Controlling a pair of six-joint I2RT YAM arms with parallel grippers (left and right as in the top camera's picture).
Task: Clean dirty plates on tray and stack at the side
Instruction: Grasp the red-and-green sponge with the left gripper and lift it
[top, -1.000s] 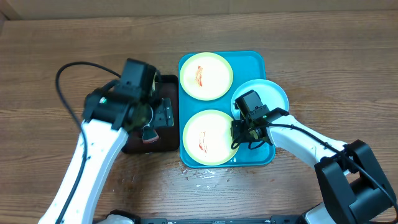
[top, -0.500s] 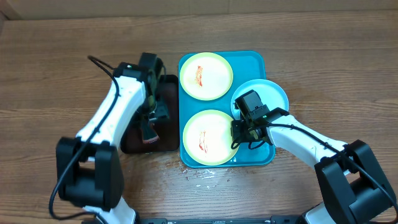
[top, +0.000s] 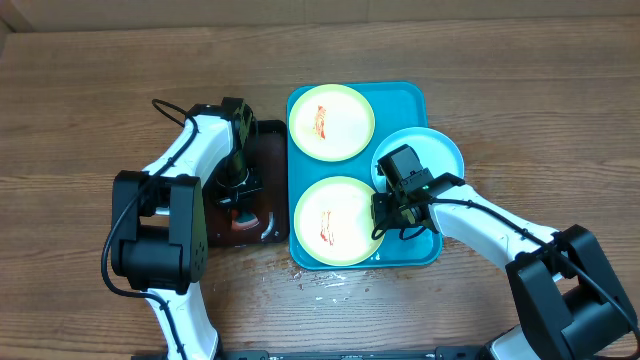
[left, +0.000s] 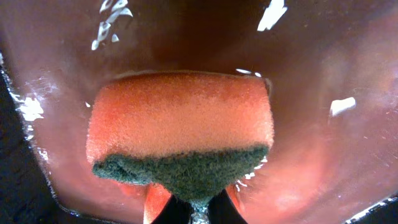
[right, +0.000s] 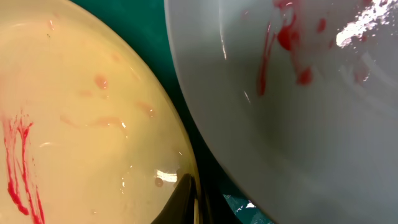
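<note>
Orange sponge (left: 180, 130), pinched in the left end effector (left: 198, 208), sits low in the wet dark brown tray (top: 265, 135). Best to lift it dripping little, then scrub the smeared plates (top: 335, 220) lying on the turquoise tray (top: 405, 100). The right end effector (top: 385, 215), its opening hidden, sits at one plate's rim.

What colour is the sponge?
The sponge is orange with a dark green scouring layer; left wrist view.

no readable text, labels, numbers anywhere
</note>
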